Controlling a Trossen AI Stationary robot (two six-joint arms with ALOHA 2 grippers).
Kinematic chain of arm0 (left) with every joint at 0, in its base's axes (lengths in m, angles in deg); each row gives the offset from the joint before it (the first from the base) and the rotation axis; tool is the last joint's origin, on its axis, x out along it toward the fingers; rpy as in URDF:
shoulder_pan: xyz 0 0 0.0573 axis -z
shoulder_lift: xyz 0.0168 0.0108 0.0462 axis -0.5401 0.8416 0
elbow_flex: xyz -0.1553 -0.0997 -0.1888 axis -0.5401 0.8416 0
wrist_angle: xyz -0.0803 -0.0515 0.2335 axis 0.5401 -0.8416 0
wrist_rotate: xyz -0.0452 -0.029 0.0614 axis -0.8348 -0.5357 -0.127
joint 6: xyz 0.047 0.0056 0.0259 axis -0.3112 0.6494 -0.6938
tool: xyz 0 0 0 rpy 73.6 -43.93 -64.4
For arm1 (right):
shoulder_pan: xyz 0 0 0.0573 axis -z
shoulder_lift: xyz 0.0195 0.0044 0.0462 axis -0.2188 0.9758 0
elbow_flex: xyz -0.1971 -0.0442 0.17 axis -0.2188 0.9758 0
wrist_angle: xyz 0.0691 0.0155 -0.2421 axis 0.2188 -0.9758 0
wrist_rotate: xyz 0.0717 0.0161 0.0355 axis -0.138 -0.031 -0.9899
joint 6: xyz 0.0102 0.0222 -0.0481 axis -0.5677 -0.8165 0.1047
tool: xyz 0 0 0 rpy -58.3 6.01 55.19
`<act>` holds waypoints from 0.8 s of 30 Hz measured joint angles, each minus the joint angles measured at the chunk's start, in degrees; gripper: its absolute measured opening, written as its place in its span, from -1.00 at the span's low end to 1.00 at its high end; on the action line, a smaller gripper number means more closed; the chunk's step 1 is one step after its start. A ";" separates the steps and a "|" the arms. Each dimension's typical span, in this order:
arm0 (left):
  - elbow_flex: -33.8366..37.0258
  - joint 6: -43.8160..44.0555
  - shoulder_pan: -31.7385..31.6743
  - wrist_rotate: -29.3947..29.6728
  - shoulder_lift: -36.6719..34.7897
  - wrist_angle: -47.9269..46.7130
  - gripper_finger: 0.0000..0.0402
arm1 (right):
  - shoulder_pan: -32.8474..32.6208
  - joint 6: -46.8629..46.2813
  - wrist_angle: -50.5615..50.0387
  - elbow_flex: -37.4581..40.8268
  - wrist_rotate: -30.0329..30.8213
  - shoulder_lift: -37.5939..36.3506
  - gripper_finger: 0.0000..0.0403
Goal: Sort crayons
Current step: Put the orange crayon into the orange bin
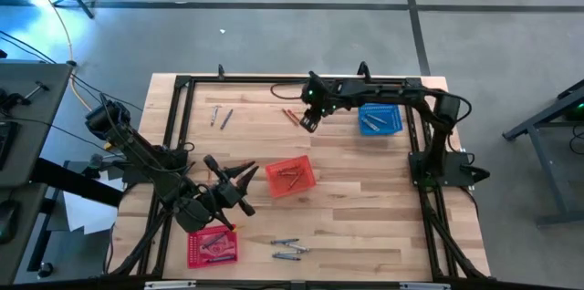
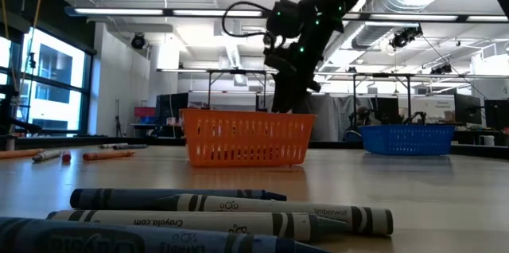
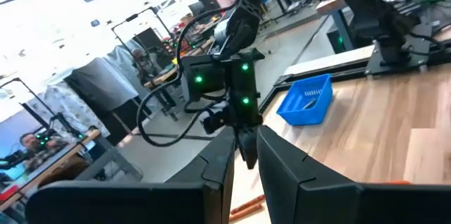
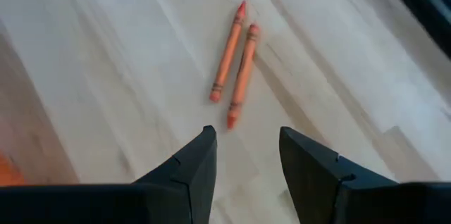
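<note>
The wooden surface (image 1: 365, 235) is framed by a dark rail along its far and side edges. Going left to right in the high view, the left pincer (image 1: 245, 186) is held above bare wood near the left front, its fingers nearly closed. In front of it, at the near edge, a red basket (image 1: 212, 247) is seen with several crayons lying in it. Two grey crayons (image 1: 220, 117) lie side by side near the far left corner, with open wood around them. A group of bluish-grey crayons (image 1: 289, 249) lies loose near the front edge, just right of the near red basket; the same group fills the foreground of the low view (image 2: 238, 221). A second red basket (image 1: 290, 176) stands near the centre, with a few crayons inside. Two red-orange crayons (image 1: 290, 117) lie close together on the far half; in the right wrist view they are shown parallel and almost touching (image 4: 235, 62). The right pincer (image 1: 308, 123) is poised just beside them, its fingers parted and empty. A blue basket (image 1: 380, 119) with bluish crayons inside stands near the far right rail. The wide right front area is left unoccupied.
</note>
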 joint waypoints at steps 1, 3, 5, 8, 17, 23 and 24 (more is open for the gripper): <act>0.00 -0.01 -0.01 0.00 0.00 -0.14 -0.75 | 0.61 0.26 0.22 0.00 -0.95 0.44 -0.26; 0.00 0.00 -0.09 0.14 0.00 -0.41 -0.75 | 1.33 0.43 1.49 -0.02 -3.07 1.90 -0.26; 0.00 0.03 -0.12 0.19 0.00 -0.55 -0.75 | 1.64 1.49 1.29 -0.02 -4.99 3.60 -0.26; 0.00 0.12 -0.12 0.68 0.00 -0.62 -0.75 | 1.72 3.52 1.23 -0.02 -5.28 5.85 -0.26; 0.00 0.59 -0.33 1.64 0.00 -0.53 -0.75 | 3.18 7.85 4.42 -0.08 -5.91 7.51 -0.26; 0.00 1.56 -0.33 1.64 0.00 -0.51 -0.75 | 4.44 7.86 4.93 -0.11 -7.72 7.50 -0.26; 0.00 1.57 -0.33 1.64 0.00 -0.51 -0.75 | 4.45 7.97 4.84 -0.11 -7.73 7.64 -0.26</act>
